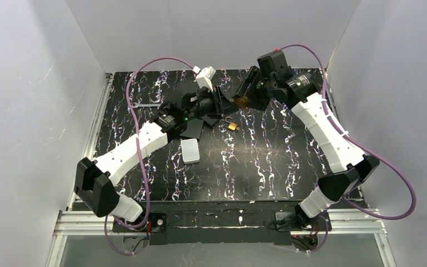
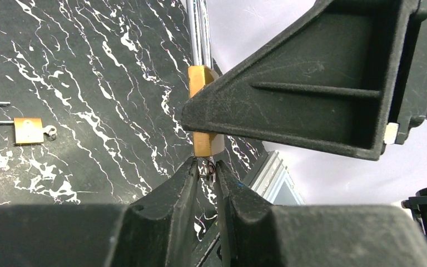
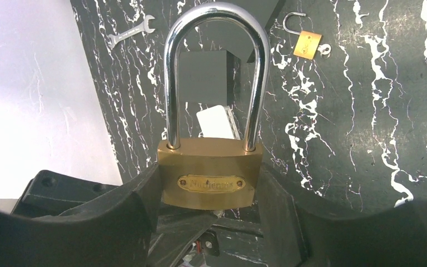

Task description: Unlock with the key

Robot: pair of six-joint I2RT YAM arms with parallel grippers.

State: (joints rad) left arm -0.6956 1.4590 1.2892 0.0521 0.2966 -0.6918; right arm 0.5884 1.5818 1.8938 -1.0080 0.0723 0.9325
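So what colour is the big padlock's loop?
Shiny silver; the shackle shows best in the right wrist view.

A robotics lab cell: white panel walls (image 1: 28, 83), marbled table (image 1: 256, 172), aluminium rails (image 1: 344, 225).

Closed brass padlock (image 3: 210, 167) upright in right hand (image 3: 211, 196); key (image 2: 207, 168) seemingly at its underside.
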